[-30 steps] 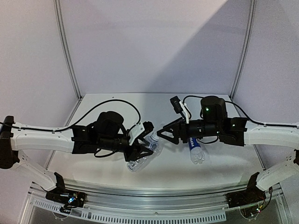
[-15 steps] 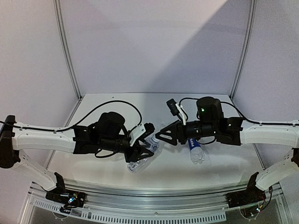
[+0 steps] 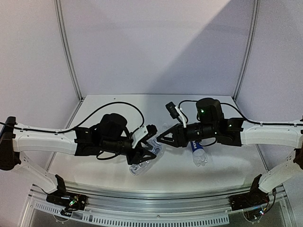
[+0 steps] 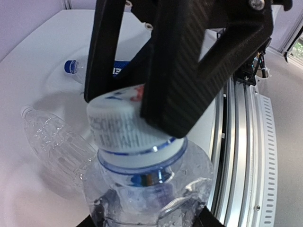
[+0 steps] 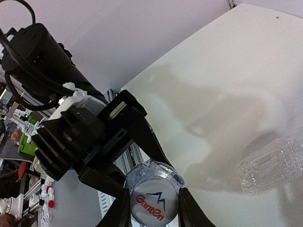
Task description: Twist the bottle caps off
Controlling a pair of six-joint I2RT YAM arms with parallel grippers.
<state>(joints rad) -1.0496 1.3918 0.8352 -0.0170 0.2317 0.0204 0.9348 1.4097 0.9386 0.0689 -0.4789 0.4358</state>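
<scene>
My left gripper [image 3: 149, 144] is shut on a plain clear bottle [image 4: 147, 184] and holds it above the table, neck pointing at the right arm. Only its fingertips [image 4: 85, 221] show at the bottom edge of the left wrist view. The bottle's white cap [image 4: 128, 127], printed with a red and blue logo [image 5: 154, 204], sits between the fingers of my right gripper [image 3: 160, 138], which is shut on it [image 5: 154, 208]. A blue-labelled bottle [image 3: 199, 153] with a blue cap [image 4: 70, 66] lies on the table. A second plain bottle [image 3: 138, 167] lies below the grippers.
The white table [image 3: 109, 106] is walled at the back and sides. A metal rail [image 3: 151, 208] runs along the near edge. The lying plain bottle also shows in the left wrist view [image 4: 54, 142] and at the right of the right wrist view [image 5: 274, 165].
My right arm has shifted a little to the left, bringing its fingers closer onto the held bottle's cap. The left arm and the lying bottles have stayed put.
</scene>
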